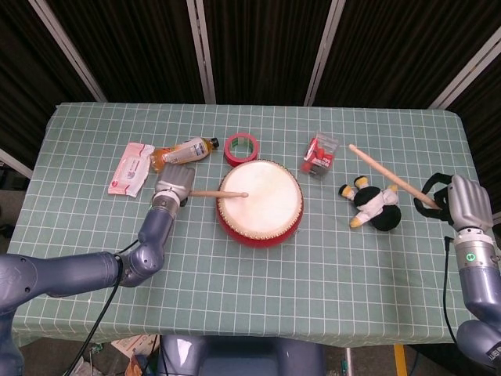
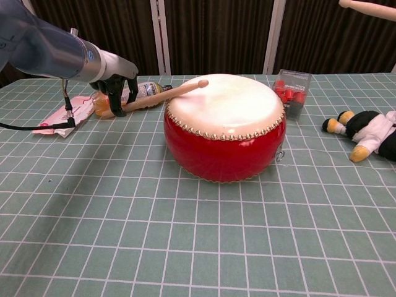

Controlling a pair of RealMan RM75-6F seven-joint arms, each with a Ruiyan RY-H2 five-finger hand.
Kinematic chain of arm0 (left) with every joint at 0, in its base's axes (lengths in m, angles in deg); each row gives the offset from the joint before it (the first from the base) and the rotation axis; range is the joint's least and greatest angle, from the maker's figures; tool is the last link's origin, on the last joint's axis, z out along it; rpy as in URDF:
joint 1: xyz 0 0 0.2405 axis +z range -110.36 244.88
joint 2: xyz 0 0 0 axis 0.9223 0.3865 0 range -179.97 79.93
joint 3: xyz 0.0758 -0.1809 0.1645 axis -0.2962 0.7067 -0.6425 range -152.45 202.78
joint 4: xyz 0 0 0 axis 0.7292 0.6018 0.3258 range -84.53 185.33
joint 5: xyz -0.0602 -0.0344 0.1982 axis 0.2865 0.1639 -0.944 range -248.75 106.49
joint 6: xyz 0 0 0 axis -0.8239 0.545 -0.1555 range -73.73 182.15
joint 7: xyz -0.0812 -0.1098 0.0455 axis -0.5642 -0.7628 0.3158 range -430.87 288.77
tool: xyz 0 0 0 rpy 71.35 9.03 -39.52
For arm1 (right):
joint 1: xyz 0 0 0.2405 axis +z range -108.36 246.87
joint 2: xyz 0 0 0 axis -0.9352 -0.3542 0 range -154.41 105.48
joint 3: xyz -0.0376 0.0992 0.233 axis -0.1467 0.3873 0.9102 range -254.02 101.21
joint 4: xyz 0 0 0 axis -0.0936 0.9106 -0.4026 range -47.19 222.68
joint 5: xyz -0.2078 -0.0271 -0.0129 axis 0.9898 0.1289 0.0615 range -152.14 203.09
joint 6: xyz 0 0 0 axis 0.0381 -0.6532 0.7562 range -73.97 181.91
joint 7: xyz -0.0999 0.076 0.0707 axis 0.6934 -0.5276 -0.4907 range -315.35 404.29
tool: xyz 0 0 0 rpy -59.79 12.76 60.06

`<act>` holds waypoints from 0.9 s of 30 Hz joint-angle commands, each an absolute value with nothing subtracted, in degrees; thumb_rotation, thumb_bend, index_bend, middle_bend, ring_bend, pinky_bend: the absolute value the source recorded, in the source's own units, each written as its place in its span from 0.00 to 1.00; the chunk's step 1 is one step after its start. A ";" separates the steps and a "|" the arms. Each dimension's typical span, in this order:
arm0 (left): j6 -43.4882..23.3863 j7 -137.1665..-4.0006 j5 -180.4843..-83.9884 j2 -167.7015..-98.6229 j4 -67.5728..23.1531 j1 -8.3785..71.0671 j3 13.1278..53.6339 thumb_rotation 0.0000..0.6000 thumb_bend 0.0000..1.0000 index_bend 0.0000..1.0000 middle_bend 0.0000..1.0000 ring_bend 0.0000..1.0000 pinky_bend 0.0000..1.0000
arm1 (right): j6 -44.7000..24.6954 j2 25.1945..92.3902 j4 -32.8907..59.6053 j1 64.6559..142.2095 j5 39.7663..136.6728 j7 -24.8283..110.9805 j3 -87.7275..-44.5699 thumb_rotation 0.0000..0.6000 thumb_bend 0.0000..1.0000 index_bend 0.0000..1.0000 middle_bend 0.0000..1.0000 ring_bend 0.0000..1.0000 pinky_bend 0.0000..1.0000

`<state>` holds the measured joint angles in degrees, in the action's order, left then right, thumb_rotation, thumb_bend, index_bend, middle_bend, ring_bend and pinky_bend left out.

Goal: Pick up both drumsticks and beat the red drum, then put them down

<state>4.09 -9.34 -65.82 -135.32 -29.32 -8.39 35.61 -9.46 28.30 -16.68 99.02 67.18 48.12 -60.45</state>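
Note:
The red drum (image 1: 260,203) (image 2: 224,129) with its pale skin stands mid-table. My left hand (image 1: 174,185) (image 2: 116,88) sits just left of the drum and grips a wooden drumstick (image 1: 218,194) (image 2: 168,94), whose tip lies on the left part of the skin. At the far right my right hand (image 1: 466,201) grips the second drumstick (image 1: 387,176) (image 2: 368,7), raised and slanting up-left above the plush toy. In the chest view only that stick's end shows at the top right.
An orange drink bottle (image 1: 185,150) (image 2: 128,95) and a pink-white packet (image 1: 130,167) (image 2: 62,116) lie behind my left hand. A red tape roll (image 1: 241,146) sits behind the drum. A clear box of red pieces (image 1: 320,156) (image 2: 291,90) and a penguin plush (image 1: 374,206) (image 2: 369,135) lie right.

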 commanded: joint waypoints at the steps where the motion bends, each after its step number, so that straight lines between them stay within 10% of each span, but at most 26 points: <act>1: -0.74 -27.50 -88.58 -131.99 -32.80 -5.81 42.66 1.00 0.56 0.76 1.00 1.00 1.00 | -9.98 28.67 -17.09 98.95 67.51 48.50 -60.34 1.00 0.54 0.97 1.00 1.00 1.00; 27: -1.68 -47.06 -100.70 -113.71 -41.86 6.98 48.65 1.00 0.56 0.76 1.00 1.00 1.00 | -9.48 33.09 -21.52 105.20 74.20 57.43 -59.01 1.00 0.54 0.97 1.00 1.00 1.00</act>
<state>-1.91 -46.83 -100.52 -113.91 -42.05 6.76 48.72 -9.79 32.25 -21.82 104.49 74.30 56.49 -58.71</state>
